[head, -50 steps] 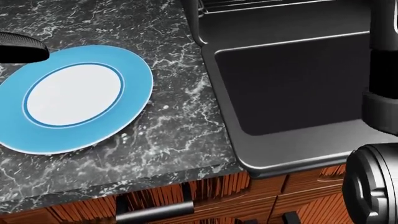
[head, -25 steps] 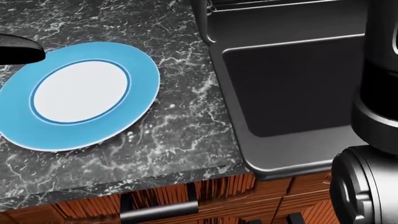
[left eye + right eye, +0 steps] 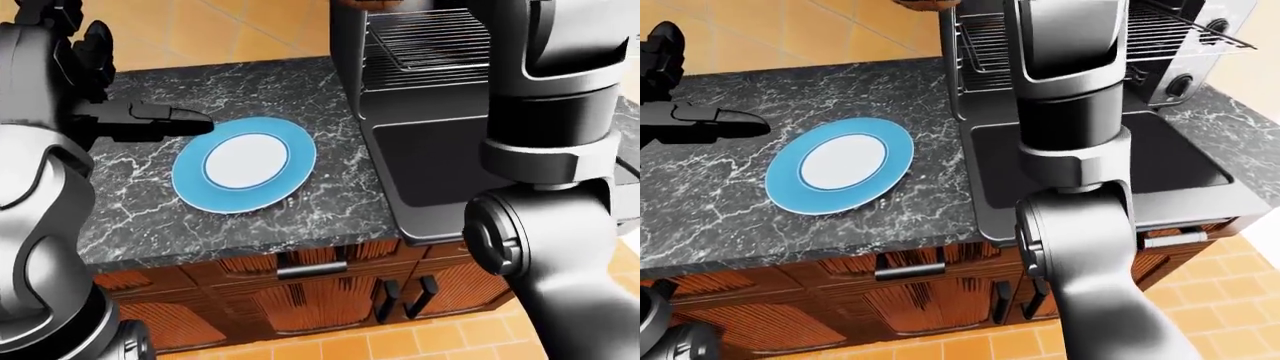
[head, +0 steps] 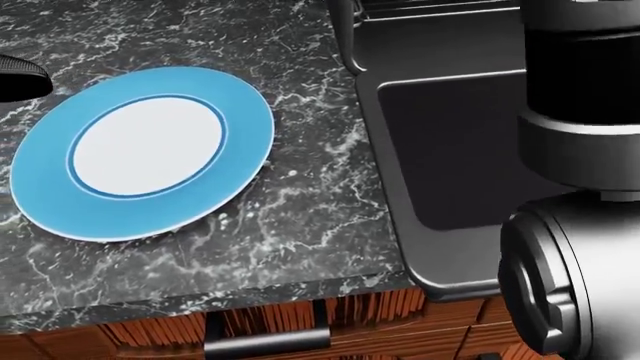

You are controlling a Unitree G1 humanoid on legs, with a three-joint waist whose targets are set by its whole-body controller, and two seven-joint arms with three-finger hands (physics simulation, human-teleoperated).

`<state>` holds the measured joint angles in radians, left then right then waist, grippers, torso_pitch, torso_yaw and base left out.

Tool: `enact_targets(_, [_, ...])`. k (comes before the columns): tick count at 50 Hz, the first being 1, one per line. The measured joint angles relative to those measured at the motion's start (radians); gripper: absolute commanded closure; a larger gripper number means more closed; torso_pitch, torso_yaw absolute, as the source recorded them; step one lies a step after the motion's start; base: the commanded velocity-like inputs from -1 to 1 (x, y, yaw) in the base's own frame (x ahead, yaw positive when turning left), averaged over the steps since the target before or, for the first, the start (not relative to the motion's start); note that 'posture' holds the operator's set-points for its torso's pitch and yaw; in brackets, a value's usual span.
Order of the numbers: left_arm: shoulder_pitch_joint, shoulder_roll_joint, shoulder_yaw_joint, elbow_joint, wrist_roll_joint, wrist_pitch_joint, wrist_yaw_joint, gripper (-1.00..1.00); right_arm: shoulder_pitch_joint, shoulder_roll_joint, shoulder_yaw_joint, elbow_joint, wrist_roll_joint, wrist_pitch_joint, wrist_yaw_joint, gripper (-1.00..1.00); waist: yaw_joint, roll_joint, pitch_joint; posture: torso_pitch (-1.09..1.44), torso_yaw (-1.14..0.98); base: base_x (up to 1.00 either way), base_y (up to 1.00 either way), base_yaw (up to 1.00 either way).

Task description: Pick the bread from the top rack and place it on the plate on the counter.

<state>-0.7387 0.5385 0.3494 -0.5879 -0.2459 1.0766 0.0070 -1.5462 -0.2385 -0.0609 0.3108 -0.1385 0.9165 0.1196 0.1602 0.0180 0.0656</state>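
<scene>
The blue plate with a white middle (image 3: 243, 163) lies bare on the dark marble counter (image 3: 330, 202); the head view (image 4: 145, 150) shows it too. My left hand (image 3: 172, 118) hovers just left of the plate's upper rim, fingers stretched out flat, open and empty. My right arm (image 3: 1070, 112) rises through the middle of the right-eye view and leaves the top edge, so its hand is out of sight. The oven (image 3: 980, 52) stands right of the plate with wire racks (image 3: 1185, 30) showing. The bread shows only as a brown sliver (image 3: 930, 3) at the top edge.
The oven's dark door (image 3: 1090, 161) lies open and flat, reaching the counter's near edge right of the plate. Wooden cabinets with dark handles (image 3: 310, 266) run below the counter, over an orange tiled floor (image 3: 330, 349). My right forearm hides much of the oven.
The whole head view has shifted: plate and oven door slid right in the picture, so the camera moved. My right arm now fills more of the right side. The left hand stays by the plate.
</scene>
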Motion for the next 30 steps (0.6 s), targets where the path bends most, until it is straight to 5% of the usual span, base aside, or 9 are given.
enact_targets(30, [0.027, 0.012, 0.017, -0.011, -0.035, -0.007, 0.02, -1.0, -0.062, 0.071, 0.015, 0.271, 0.036, -0.202, -0.029, 1.0, 0.224, 0.029, -0.026, 0.0, 0.4, 0.0, 0.0, 0.0])
